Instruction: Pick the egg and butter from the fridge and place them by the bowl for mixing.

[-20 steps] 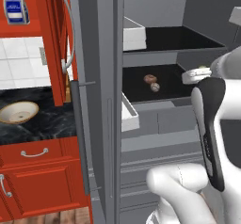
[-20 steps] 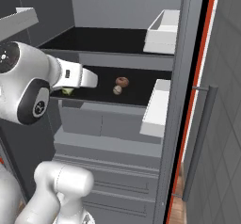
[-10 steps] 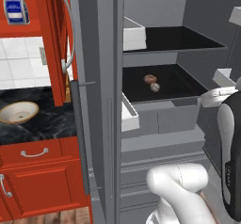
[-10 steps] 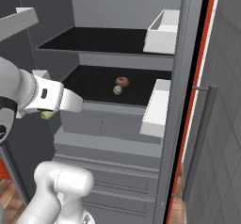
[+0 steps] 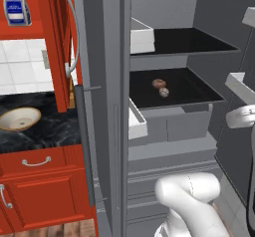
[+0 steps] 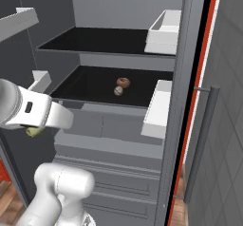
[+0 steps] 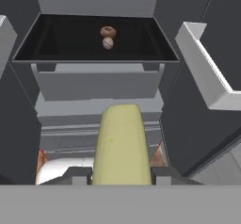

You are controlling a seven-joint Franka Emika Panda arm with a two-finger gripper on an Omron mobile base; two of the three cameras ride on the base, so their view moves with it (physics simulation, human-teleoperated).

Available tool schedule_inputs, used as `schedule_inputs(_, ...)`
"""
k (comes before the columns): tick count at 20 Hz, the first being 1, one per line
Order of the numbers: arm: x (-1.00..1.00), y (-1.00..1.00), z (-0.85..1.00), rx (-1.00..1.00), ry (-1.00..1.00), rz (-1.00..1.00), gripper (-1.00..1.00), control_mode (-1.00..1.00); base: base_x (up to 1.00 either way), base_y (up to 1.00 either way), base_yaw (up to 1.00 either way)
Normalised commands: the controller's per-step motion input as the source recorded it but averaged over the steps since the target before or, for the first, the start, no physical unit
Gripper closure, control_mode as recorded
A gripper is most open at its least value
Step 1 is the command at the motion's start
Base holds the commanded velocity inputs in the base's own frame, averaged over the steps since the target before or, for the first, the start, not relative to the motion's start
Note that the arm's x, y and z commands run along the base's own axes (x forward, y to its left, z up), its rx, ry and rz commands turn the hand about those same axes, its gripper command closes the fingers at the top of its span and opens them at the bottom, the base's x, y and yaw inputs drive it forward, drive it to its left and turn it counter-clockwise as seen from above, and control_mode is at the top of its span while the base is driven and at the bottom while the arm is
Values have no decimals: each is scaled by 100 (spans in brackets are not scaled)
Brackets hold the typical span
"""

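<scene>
The blue-and-white carton [image 5: 15, 10] bears markings too blurred to read.

So over the last second I've pulled the end effector [image 7: 122, 173] back out of the fridge [image 6: 118, 125], butter [image 7: 121, 145] still clamped in it. Arm's swung down and away from the shelf, now sitting low in front of the drawers.

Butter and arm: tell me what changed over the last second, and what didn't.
The arm drew back out of the fridge, carrying the butter away from the shelf toward the base; the fingers stayed shut on it throughout. Nothing was released. The two small round things on the shelf and the bowl stayed put.
</scene>
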Motion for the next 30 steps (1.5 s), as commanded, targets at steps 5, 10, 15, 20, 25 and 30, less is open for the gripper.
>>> schedule_inputs(5,0,17,0,0,6,7,100,-100,0,0,0)
schedule_inputs(10,-5,10,0,0,5,8,100,-100,0,0,0)
schedule_inputs(15,-6,0,0,0,1,0,100,-100,0,0,0)
schedule_inputs(20,0,0,0,0,0,0,100,100,0,0,0)
schedule_inputs(25,0,0,0,0,0,0,100,100,-66,0,-2)
schedule_inputs(30,0,0,0,0,0,0,100,100,-98,-2,4)
